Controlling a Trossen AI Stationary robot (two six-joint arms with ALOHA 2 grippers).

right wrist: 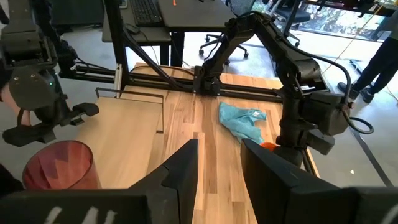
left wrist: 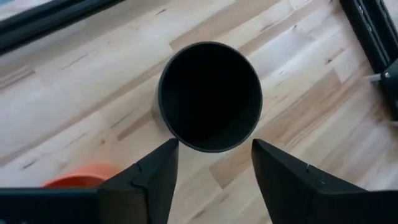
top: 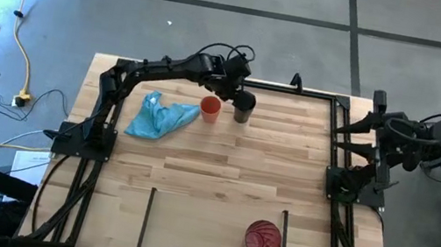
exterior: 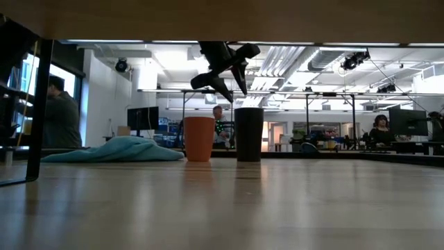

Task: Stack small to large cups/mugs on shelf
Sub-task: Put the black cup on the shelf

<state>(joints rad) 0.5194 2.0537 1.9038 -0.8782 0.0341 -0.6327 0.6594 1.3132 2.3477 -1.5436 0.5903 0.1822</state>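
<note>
Red cup point(top: 263, 238) stands at the near edge on the shelf point(top: 213, 224). Farther back, black cup point(top: 243, 107) stands upright directly below the open left gripper point(top: 239, 80), beside orange cup point(top: 209, 108). Right gripper point(right wrist: 219, 163), part open and empty, waits far right.

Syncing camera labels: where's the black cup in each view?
High view: black cup at the table's far edge, under the left gripper.
Low view: centre, right of the orange cup, open gripper above it.
Left wrist view: dark open mouth just ahead of the fingers.
Right wrist view: not visible, behind the left arm.
Shared landmark: the orange cup beside it.
</note>
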